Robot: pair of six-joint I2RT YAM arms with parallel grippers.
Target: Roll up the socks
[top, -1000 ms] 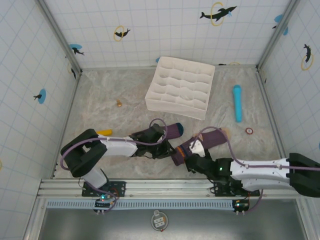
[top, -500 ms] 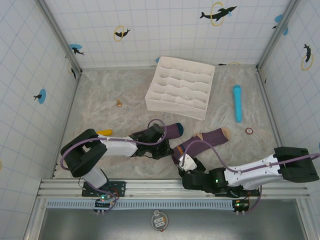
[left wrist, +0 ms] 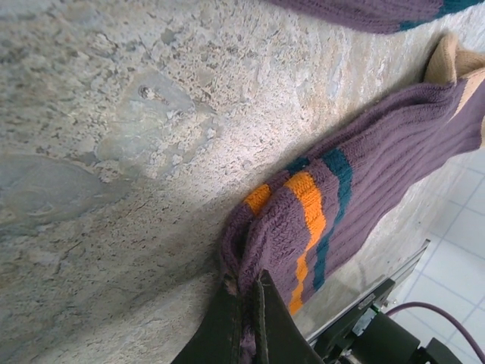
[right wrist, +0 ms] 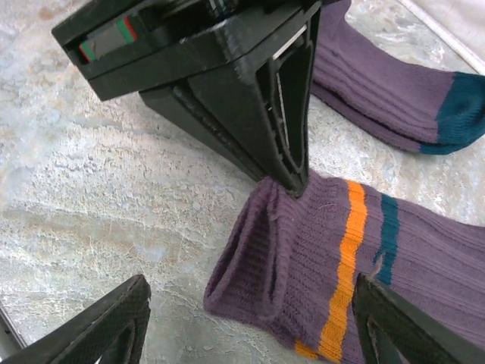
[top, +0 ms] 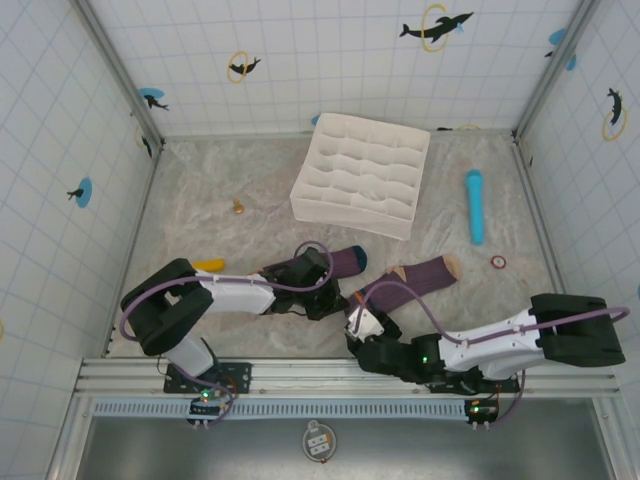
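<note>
Marbled tabletop (top: 200, 210), lower centre: left gripper (left wrist: 245, 287) pinches the striped sock (right wrist: 318, 250) by a cuff sliver that could slip free; right gripper (right wrist: 250, 334) gapes, empty.

From above, your left gripper (top: 332, 300) hides part of the teal-tipped sock (top: 350, 260), and the striped sock (top: 410, 278) loses its cuff between the grippers. Left wrist view: the striped sock runs off the right edge and the other is clipped by the top. Right wrist view: the right gripper (right wrist: 250, 284) has both fingers (right wrist: 106, 326) cut by the bottom edge. A yellow thing (top: 208, 265) lies half under your left arm (top: 235, 292). The orange bit (top: 239, 207) is too small to tell.
</note>
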